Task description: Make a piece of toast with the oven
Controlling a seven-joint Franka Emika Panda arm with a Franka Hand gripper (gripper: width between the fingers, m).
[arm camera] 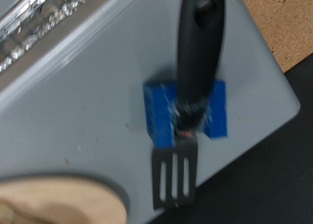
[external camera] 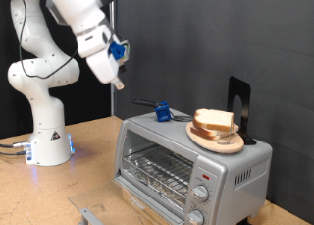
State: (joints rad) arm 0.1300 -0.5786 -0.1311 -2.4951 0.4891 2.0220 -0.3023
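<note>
The oven (external camera: 191, 164) stands nearest in the exterior view, on the wooden counter (external camera: 93, 176), its glass door folded down open in front of the wire rack and its knobs (external camera: 199, 194) down the panel at the exterior view's right. On its flat top rests a round wooden plate (external camera: 218, 140) carrying two stacked slices of bread (external camera: 215, 120), probably parked there within easy reach of the door. Beside the plate, towards the exterior view's left, a spatula (arm camera: 184, 107) lies in a blue holder (arm camera: 186, 110) that seems meant to raise the black handle for a clean grasp. A black stand (external camera: 238, 105) rises behind the plate. Further back, the gripper (external camera: 117, 84) hangs in the air above the spatula, well apart from it, holding nothing; whether its fingers are apart or together I cannot tell. Nothing blocks the way down to the handle.
</note>
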